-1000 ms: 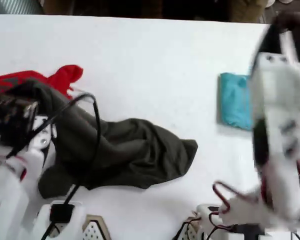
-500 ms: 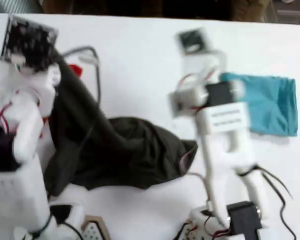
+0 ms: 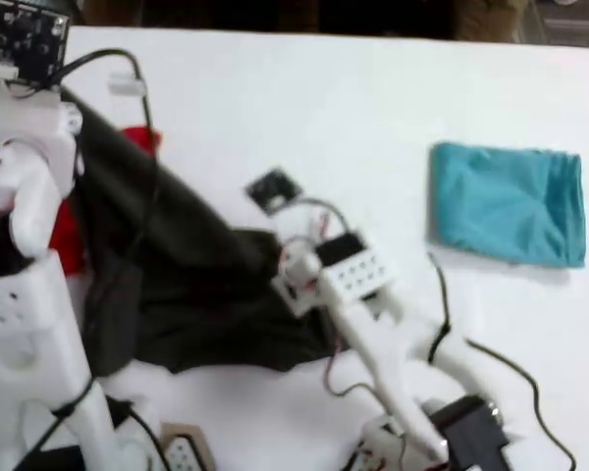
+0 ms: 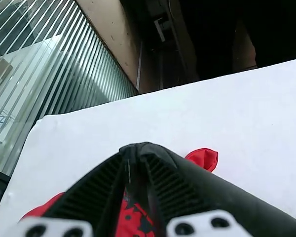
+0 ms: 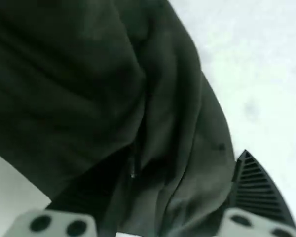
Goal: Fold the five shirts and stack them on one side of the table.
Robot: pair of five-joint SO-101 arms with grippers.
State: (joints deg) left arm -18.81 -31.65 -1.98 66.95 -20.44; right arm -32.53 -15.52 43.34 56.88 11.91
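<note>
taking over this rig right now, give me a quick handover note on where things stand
Left gripper: shut on an edge of the dark green shirt, holding that end raised off the table.
Right gripper: open, low over the same shirt's other end, with fabric between its fingers.
Teal shirt: folded, lying flat on the right side of the table.
Red shirt: crumpled on the left side, partly under the dark green one.
Done: the teal shirt is folded and placed.
Left: fold the dark green shirt, then the red, and stack them, probably on the teal.
</note>
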